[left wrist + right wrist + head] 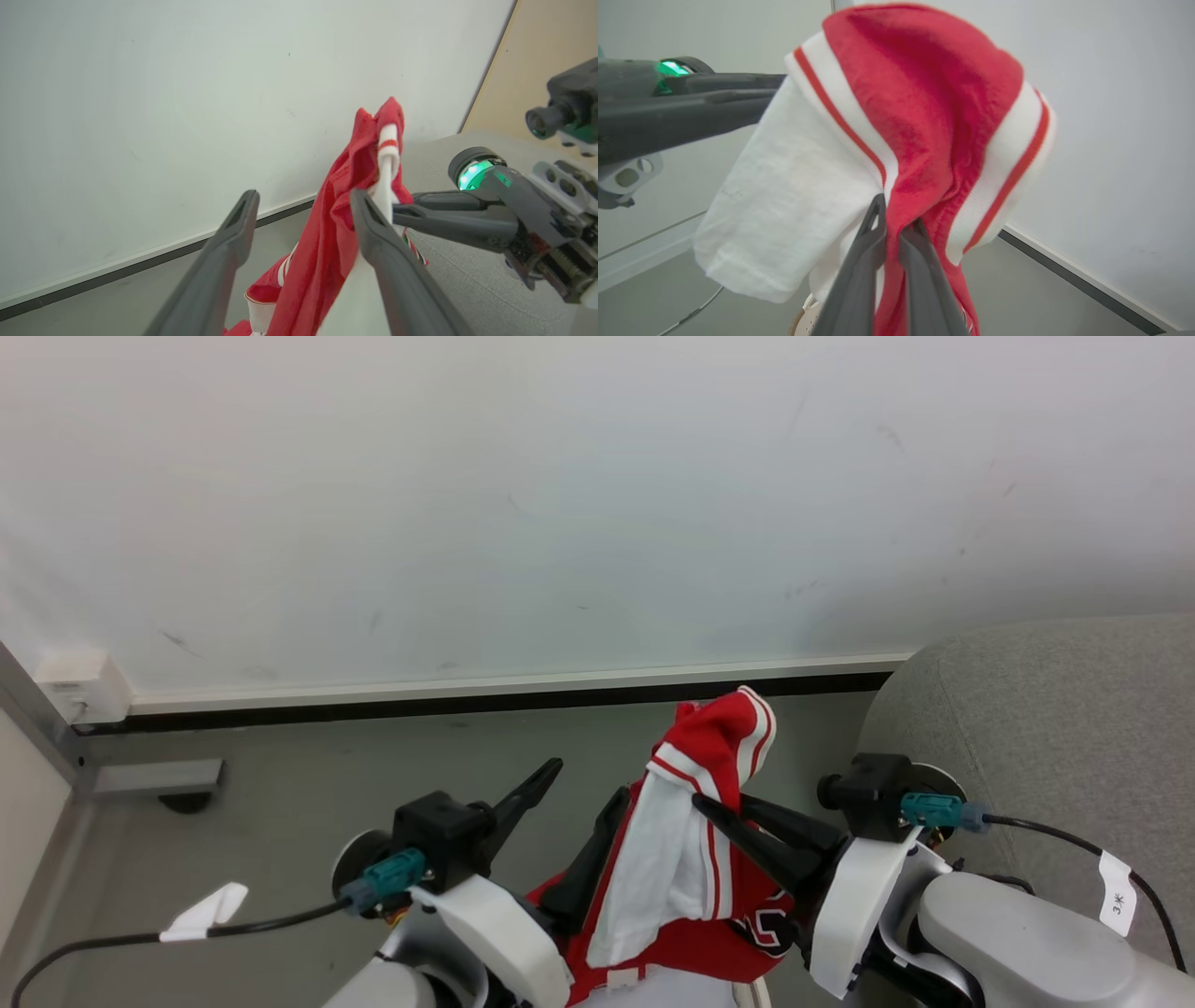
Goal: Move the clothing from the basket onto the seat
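**Red jersey aloft, sofa on the right**

Our right gripper point(717, 807) has its two dark fingers pressed together on a fold of the red garment point(719, 733), close to its white-banded edge. The right wrist view shows the cloth bunched over the fingertips. From that pinch the garment hangs long and downward, its lower end trailing toward the basket point(805, 316), of which we see just a perforated scrap.

Our left gripper point(588, 782) stands spread beside the hanging cloth, gripping nothing. Whether one finger brushes the fabric we cannot tell.

Further out, the grey sofa point(1046, 709) lies just right of the right wrist, so the right arm is nearer. We judge the coming move to be a release by the right gripper, with the hand staying nearly where it is.
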Motion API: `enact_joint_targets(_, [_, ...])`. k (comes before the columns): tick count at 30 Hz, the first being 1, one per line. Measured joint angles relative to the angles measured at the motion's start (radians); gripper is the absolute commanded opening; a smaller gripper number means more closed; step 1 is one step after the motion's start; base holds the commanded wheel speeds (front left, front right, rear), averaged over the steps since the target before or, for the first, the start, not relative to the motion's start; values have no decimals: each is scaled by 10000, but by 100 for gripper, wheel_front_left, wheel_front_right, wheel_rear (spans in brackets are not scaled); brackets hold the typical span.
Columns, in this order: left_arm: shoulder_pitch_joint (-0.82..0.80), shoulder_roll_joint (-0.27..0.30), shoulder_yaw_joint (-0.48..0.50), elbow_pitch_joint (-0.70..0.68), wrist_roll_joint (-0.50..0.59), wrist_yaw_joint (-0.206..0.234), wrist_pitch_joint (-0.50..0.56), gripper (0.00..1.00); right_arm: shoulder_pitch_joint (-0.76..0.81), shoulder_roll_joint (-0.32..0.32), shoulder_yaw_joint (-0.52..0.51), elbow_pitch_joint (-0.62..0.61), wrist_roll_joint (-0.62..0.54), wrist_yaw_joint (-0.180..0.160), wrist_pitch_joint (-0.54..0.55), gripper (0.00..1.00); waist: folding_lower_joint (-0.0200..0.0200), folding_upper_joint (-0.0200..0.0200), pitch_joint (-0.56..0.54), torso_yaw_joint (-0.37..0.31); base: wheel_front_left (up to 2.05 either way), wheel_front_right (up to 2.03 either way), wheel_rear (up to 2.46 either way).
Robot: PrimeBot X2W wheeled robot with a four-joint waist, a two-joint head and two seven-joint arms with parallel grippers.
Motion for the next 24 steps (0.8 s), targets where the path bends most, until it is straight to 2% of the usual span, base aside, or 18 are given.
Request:
enact_joint_targets(16, [27,38,-54,-33,-46,92,-12,100,-189,-105,-4,33,61,0,-161,0,0,0,-21,-56,0,0,0])
enact_joint_targets(24, [73,105,-88,-96,-58,134,-13,100,-322,-259,-2,94,63,0,-245,0,0,0,88,-304,0,0,0])
